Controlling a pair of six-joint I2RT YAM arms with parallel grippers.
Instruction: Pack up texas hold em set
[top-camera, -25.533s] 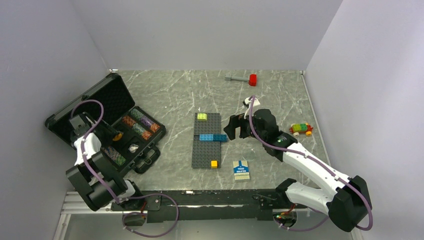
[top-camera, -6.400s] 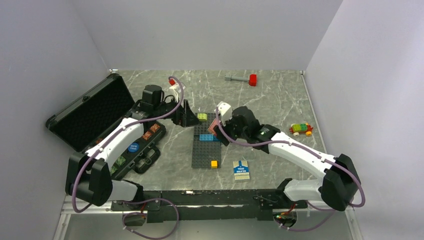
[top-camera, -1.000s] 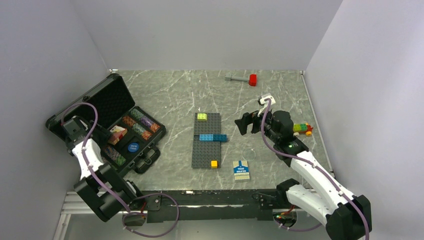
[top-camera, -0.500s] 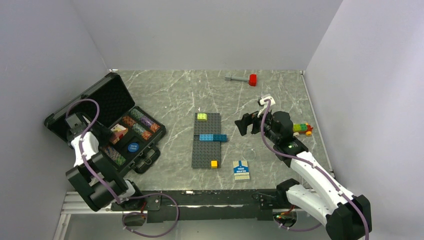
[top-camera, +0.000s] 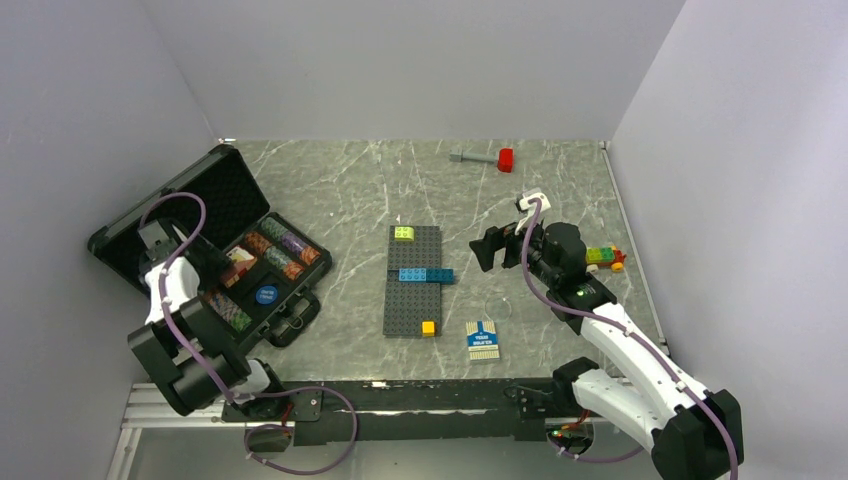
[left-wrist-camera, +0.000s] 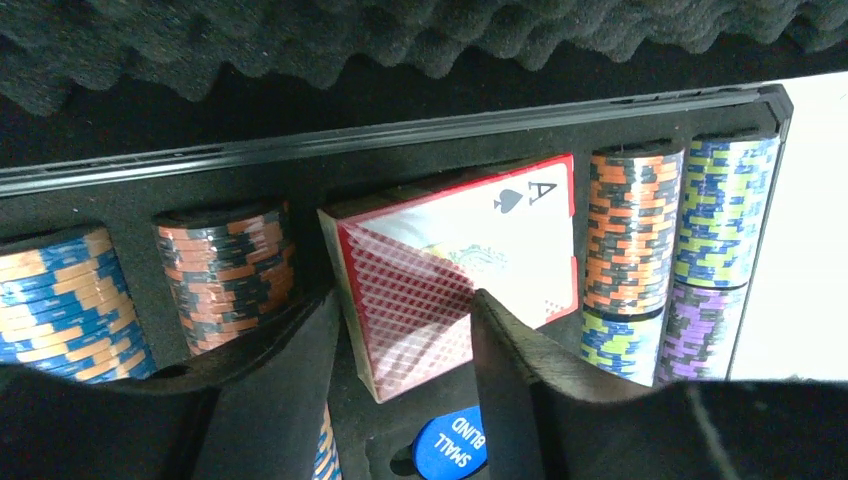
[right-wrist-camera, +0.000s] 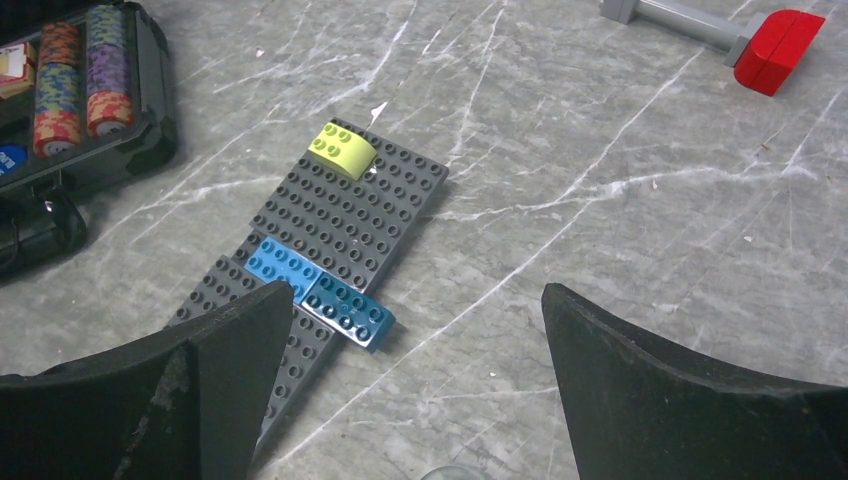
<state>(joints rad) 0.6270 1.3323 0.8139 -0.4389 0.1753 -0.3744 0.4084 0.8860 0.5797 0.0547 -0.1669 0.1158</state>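
Closest to the arm bases, the blue-white card pack (top-camera: 483, 340) lies flat on the desk (top-camera: 340, 190), just right of the near end of the dark grey baseplate (top-camera: 410, 305) and well apart from the case. It has not shifted across the views, and it is the one visible piece of the set not yet packed.

Further in on the left, the open black case (top-camera: 190, 205) now holds the pink card pack (left-wrist-camera: 470, 250), which a few seconds ago was up in the right claw over the middle of the desk. It stands tilted in a slot between chip stacks (left-wrist-camera: 635, 230), with the blue button (left-wrist-camera: 450, 455) just beside it. The left claw (left-wrist-camera: 400, 300) hovers above it, fingers apart and gripping nothing, so the pack looks released.

Beyond the baseplate, the right claw (top-camera: 484, 250) hangs wide apart and empty, having pulled back to its own side.

By this reading the pink pack is not quite done. The blue-white pack is next, and it lies nearer the right arm. The hammer (top-camera: 480, 157) at the far edge is no part of the set.
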